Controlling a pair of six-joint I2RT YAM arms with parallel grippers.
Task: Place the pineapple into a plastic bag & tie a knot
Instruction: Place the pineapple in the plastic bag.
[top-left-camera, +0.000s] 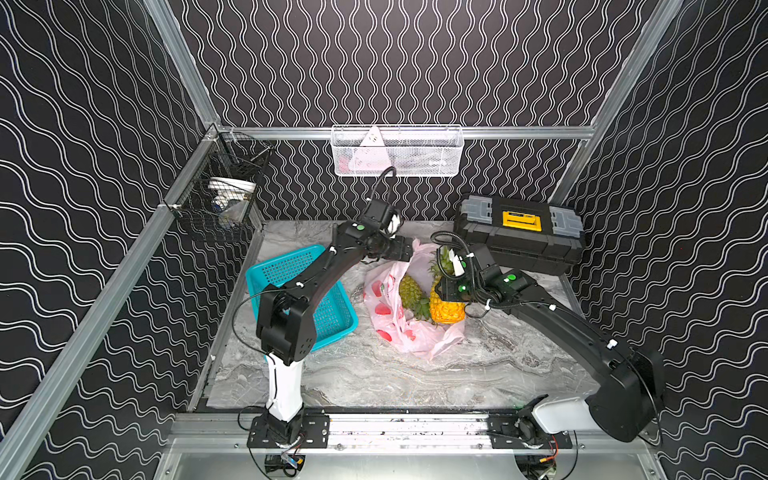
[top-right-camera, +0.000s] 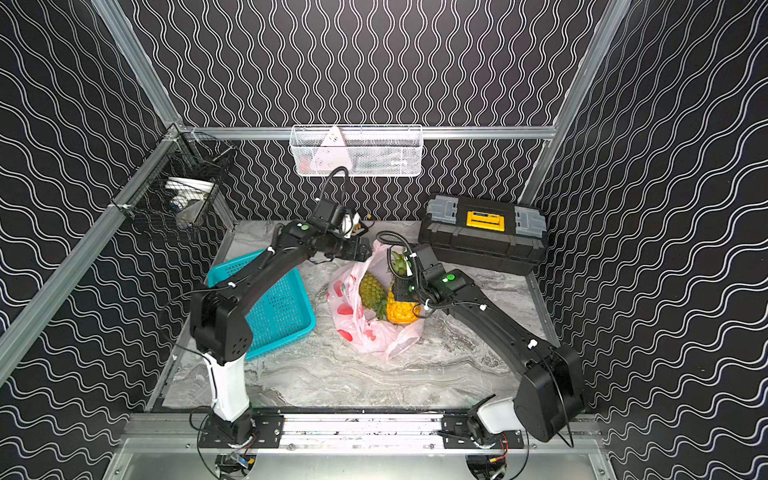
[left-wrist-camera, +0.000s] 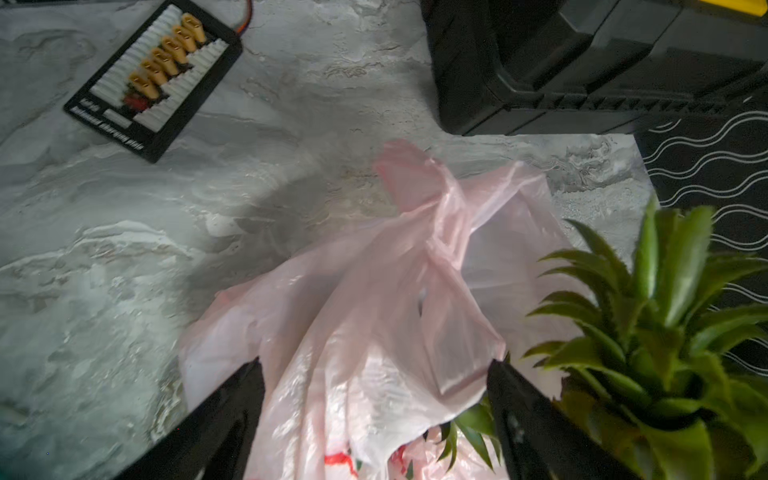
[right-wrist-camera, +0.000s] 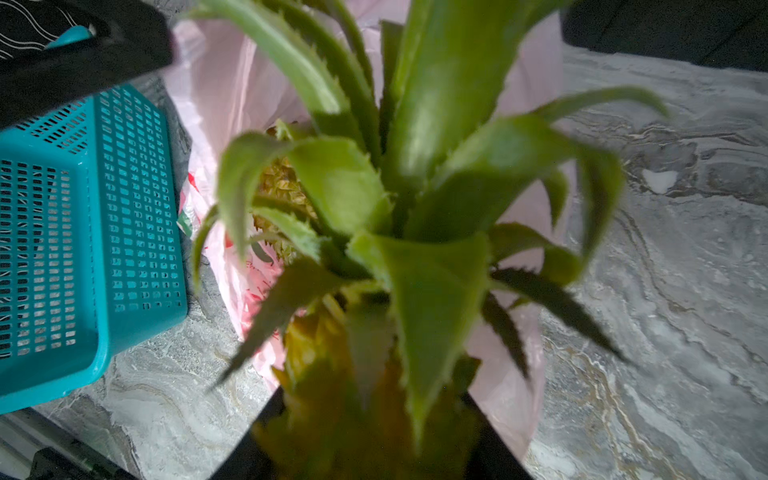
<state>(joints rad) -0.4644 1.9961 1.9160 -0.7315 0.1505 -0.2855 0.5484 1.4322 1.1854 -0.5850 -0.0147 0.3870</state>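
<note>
While the thin pale-pink plastic bag (top-left-camera: 415, 336) with red fruit prints lies gaping on the grey marbled surface (top-left-camera: 415, 374), a greenish pineapple (top-left-camera: 409, 291) lies inside it and a yellow pineapple (top-left-camera: 446, 309) stands upright at its mouth. The right gripper (right-wrist-camera: 374, 392) flanks that yellow fruit below its crown; whether it pinches, I cannot tell. The left gripper (left-wrist-camera: 374, 365), jaws apart, straddles the bag's far rim. A teal mesh basket (top-left-camera: 286, 253) sits to the left of the bag under the left arm, and a black toolbox (top-left-camera: 519, 241) lies just beyond the right gripper.

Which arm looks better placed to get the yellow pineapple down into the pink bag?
Right, I'd guess: the right tool sits around the yellow pineapple, which stands upright at the mouth of the bag. The left tool stands open over the bag's handle end.
</note>
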